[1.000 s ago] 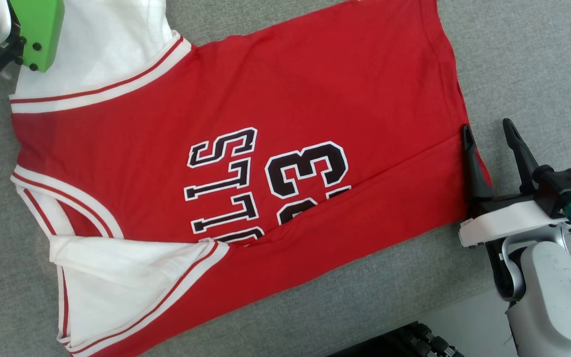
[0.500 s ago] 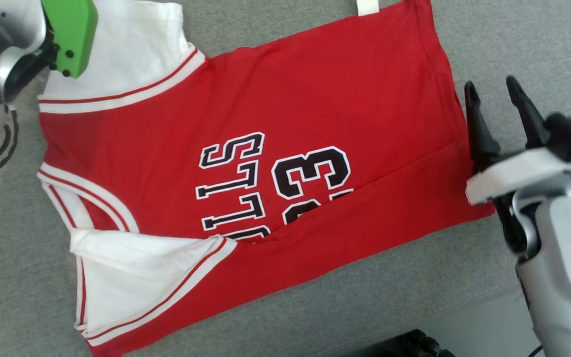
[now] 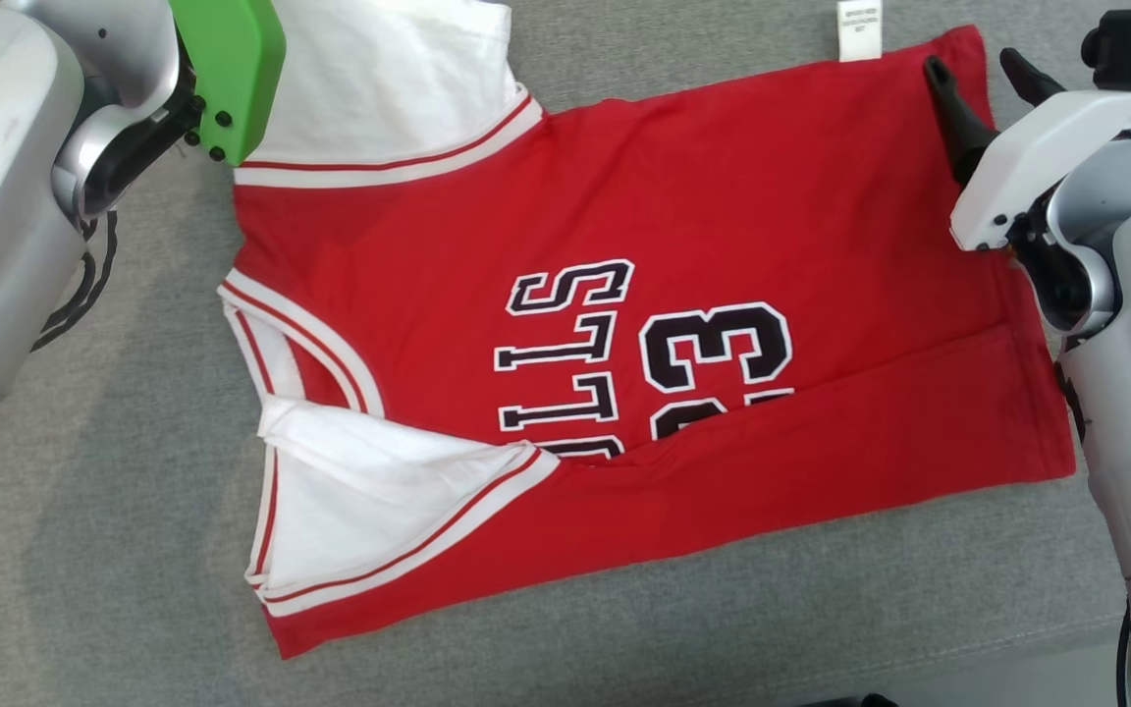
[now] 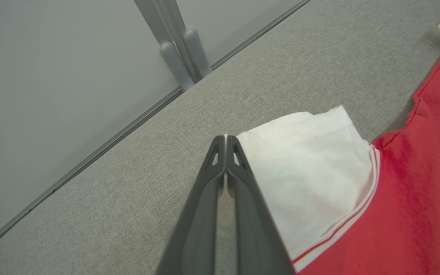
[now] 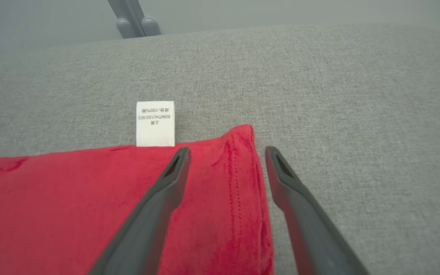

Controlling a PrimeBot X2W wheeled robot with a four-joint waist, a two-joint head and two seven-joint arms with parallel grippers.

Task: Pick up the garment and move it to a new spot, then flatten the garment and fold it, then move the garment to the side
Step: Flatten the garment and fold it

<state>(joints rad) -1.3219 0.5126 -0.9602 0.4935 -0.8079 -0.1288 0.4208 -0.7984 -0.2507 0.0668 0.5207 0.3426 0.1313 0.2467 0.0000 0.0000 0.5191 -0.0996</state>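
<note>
red jersey [image 3: 624, 216]: left gripper [image 4: 225, 139] pinched shut at its white sleeve [image 4: 308, 172], right gripper [image 5: 227, 152] splayed over its hem; reads "23".

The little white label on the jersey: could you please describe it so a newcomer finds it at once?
A red jersey lies on the grey fabric surface. Along its far edge, near the hem corner by the open right hand, a small white label sticks out. Unlike the white panels, it is tiny, rectangular and printed.
</note>
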